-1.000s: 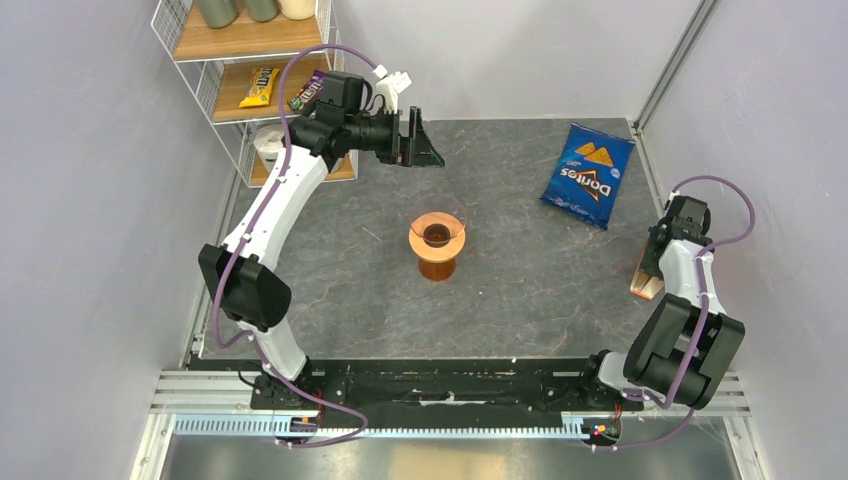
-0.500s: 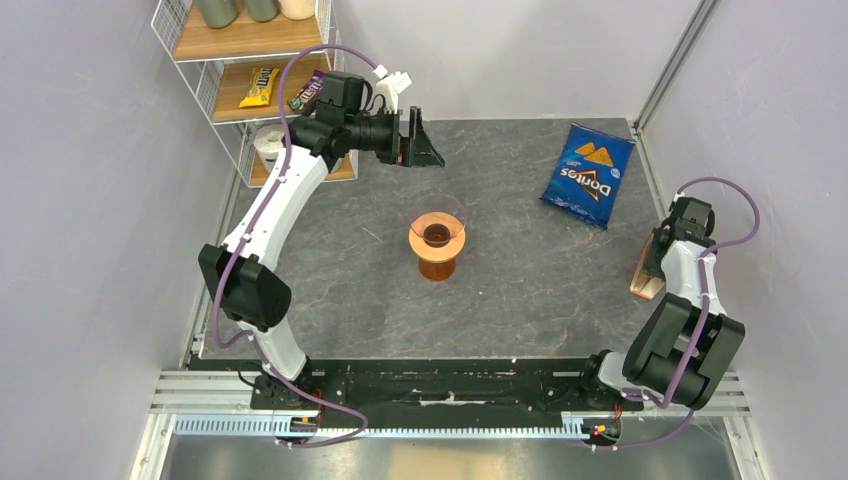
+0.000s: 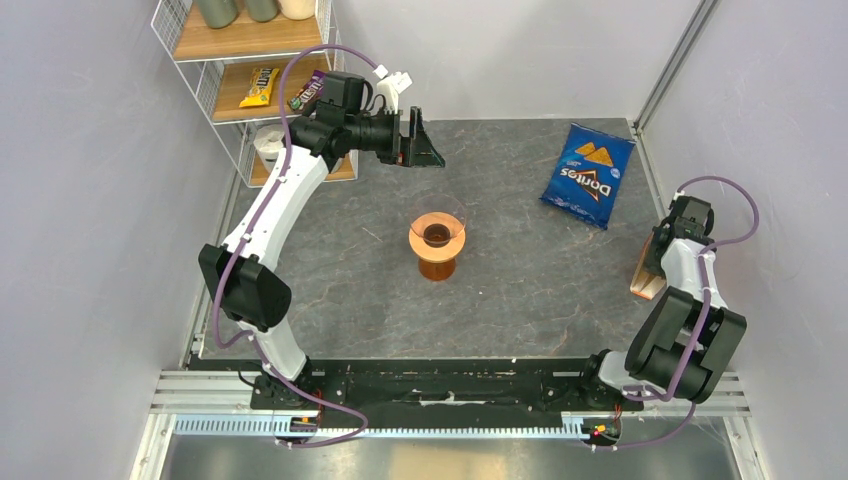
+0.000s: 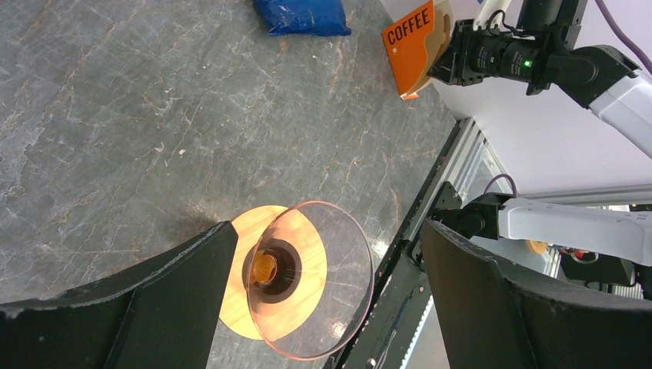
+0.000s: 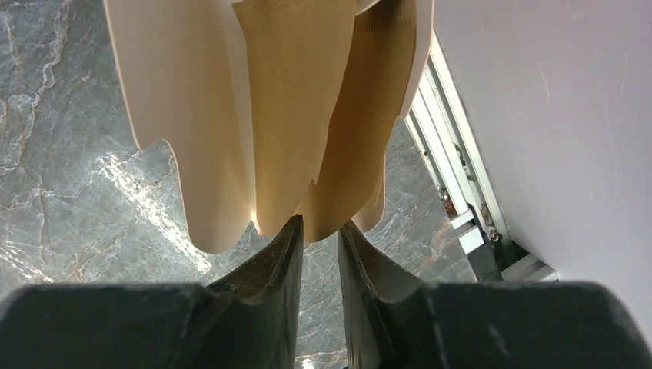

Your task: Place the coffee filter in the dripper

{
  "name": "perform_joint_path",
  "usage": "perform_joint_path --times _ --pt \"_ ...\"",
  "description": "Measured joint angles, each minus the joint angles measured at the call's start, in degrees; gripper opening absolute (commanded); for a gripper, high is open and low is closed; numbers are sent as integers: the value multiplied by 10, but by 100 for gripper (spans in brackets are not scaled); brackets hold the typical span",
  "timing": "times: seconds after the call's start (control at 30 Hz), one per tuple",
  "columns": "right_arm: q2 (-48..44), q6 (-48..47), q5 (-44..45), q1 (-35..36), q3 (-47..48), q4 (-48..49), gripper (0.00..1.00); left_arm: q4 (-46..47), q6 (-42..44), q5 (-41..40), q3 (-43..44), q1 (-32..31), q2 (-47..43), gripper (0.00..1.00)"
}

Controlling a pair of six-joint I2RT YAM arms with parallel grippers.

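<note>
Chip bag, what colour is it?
The chip bag is blue, best seen in the top external view.

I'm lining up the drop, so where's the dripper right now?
In the top view the dripper stands upright in the middle of the table; the blue crisp bag lies farther back to its right.

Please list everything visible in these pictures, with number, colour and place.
dripper: one, orange-brown with clear cone, table middle.
filter box: one, orange, right table edge.
coffee filters: at least two, light brown, sticking out of the filter box.
crisp bag: one, blue, far right.
shelf: one, white wire, far left corner.
jars: three, grey and cream, top board.
candy bags: two, yellow and dark purple, middle board.
paper roll: one, white, lowest board.
table: one, grey stone.
left end effector: one, black, open, above far table.
right end effector: one, black, fingertips at the filters' edge.
</note>
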Motion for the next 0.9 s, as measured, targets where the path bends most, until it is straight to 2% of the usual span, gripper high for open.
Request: perform_joint_path --times 0.43,0.6,0.73,0.9 --pt "21 0 1 -1 0 22 27 0 0 0 0 0 0 97" --pt "26 -1 5 -2 0 30 14 0 0 0 0 0 0 97" --pt "26 -3 7 -2 0 31 0 0 0 0 0 0 0 97" --pt "0 -4 7 -2 0 5 0 0 0 0 0 0 0 98"
